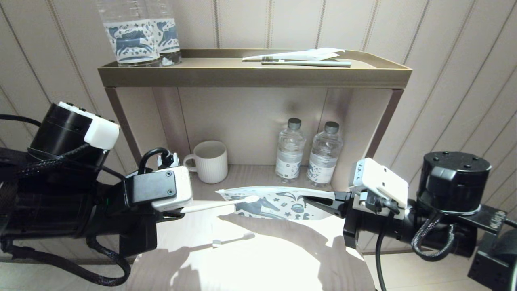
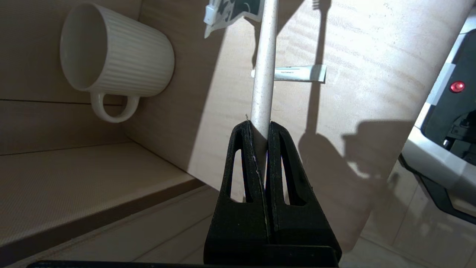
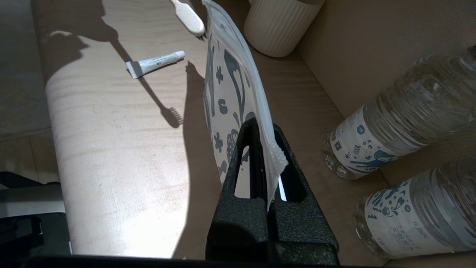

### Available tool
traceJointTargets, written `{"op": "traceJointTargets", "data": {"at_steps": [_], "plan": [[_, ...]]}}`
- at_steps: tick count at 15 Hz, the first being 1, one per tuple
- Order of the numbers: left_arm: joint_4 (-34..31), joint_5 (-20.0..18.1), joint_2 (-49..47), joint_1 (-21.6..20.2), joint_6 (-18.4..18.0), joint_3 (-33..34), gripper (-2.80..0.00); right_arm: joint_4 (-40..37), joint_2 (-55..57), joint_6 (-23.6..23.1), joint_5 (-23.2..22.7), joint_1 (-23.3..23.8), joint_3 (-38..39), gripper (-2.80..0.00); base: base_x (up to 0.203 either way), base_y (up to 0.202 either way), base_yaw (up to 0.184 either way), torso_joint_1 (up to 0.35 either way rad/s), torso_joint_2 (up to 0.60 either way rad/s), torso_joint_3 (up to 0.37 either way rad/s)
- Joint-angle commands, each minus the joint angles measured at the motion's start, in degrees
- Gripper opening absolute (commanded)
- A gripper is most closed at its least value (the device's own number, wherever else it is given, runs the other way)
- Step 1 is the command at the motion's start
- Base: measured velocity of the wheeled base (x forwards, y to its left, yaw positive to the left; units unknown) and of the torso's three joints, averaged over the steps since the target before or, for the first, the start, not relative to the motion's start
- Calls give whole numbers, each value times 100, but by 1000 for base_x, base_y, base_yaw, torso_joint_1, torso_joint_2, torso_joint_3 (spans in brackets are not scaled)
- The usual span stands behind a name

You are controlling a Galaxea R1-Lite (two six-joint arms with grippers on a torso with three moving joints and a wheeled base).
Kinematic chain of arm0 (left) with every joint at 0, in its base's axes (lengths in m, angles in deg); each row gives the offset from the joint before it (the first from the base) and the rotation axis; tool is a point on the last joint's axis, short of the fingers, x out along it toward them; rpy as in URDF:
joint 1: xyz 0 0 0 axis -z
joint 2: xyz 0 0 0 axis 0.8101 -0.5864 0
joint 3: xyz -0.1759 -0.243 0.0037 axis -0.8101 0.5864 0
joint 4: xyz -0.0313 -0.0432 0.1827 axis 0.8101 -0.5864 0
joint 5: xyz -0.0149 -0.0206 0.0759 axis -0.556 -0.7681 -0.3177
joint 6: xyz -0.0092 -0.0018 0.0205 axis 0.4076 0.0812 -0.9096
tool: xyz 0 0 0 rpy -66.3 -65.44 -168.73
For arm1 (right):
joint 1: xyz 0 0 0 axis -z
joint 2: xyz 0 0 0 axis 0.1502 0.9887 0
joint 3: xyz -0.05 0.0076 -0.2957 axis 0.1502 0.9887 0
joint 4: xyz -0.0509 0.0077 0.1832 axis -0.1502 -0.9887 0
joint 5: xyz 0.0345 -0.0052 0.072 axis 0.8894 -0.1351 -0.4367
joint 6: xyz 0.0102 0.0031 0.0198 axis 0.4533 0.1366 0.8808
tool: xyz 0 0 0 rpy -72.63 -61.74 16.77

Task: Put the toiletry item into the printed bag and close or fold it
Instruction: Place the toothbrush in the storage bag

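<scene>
toothbrush [image 1: 218,205] clamped in left gripper [image 2: 260,128] meets printed bag [image 1: 274,204] pinched by right gripper [image 3: 266,143].

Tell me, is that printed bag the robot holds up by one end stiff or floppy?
Probably floppy yet light. The printed bag is pinched at one end by the right gripper and stays nearly level above the table, bowing slightly, so it seems thin and nearly weightless. Its glossy film looks slippery. The toothbrush in the left gripper might push it aside rather than enter.
</scene>
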Motion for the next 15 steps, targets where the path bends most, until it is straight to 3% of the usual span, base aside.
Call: {"op": "traceJointTargets", "data": {"at_steps": [1, 8, 15], "plan": [[77, -2, -198, 1, -25, 26, -280, 31, -10, -20, -15, -3, 4, -280, 0, 0, 0, 0, 0, 0], [292, 4, 118, -243, -138, -197, -280, 109, -346, -258, 165, -173, 307, -280, 0, 0, 0, 0, 0, 0], [253, 296, 20, -220, -429, -195, -280, 119, -310, -926, 343, -82, 568, -280, 0, 0, 0, 0, 0, 0]]}}
